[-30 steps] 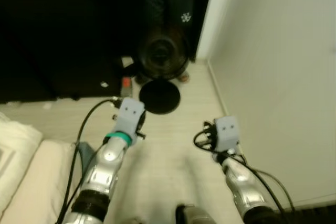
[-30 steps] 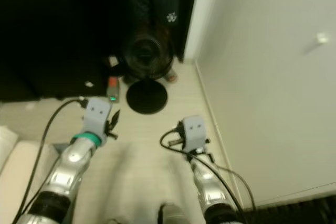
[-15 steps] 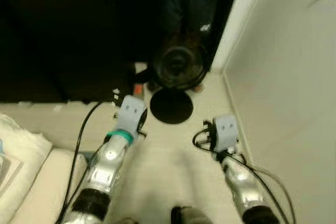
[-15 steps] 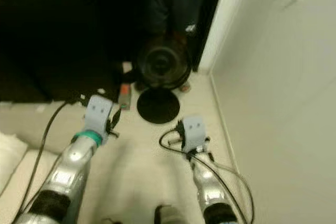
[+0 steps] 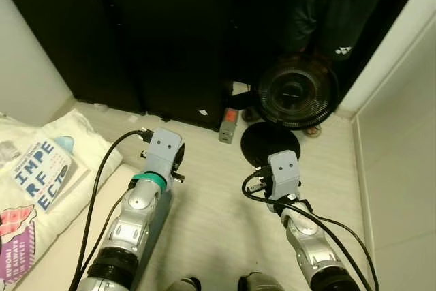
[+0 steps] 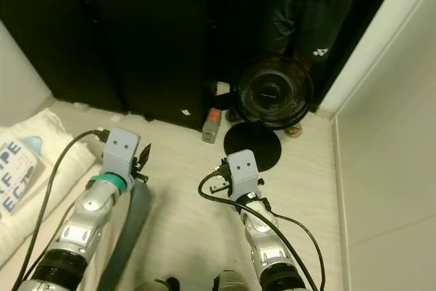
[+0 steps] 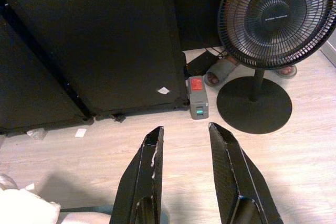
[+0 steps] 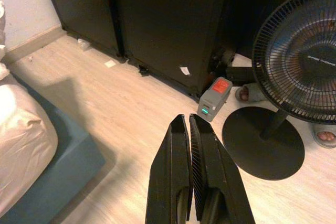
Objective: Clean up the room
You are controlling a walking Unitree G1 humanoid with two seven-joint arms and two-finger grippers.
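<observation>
Both arms reach forward over a pale wood floor (image 5: 204, 202). My left gripper (image 7: 185, 128) is open, with nothing between its black fingers (image 7: 149, 153). My right gripper (image 8: 187, 120) is shut and holds nothing. A small grey box with a red label (image 7: 197, 97) lies on the floor against a black cabinet (image 5: 170, 39), ahead of both grippers. Small white scraps (image 7: 80, 132) lie along the cabinet's base. On my left, a pillow with a printed book (image 5: 41, 172) rests on a mattress (image 8: 23, 140).
A black standing fan (image 5: 294, 93) with a round base (image 7: 254, 104) stands ahead on the right. A person in a red top and dark trousers (image 5: 327, 5) stands behind it, in sandals (image 7: 220, 72). A white wall (image 5: 402, 134) runs along the right.
The whole view has swung left and up: the cabinet, pillow and book have come into sight and the right wall has slid aside. Both arms have swung with it.
</observation>
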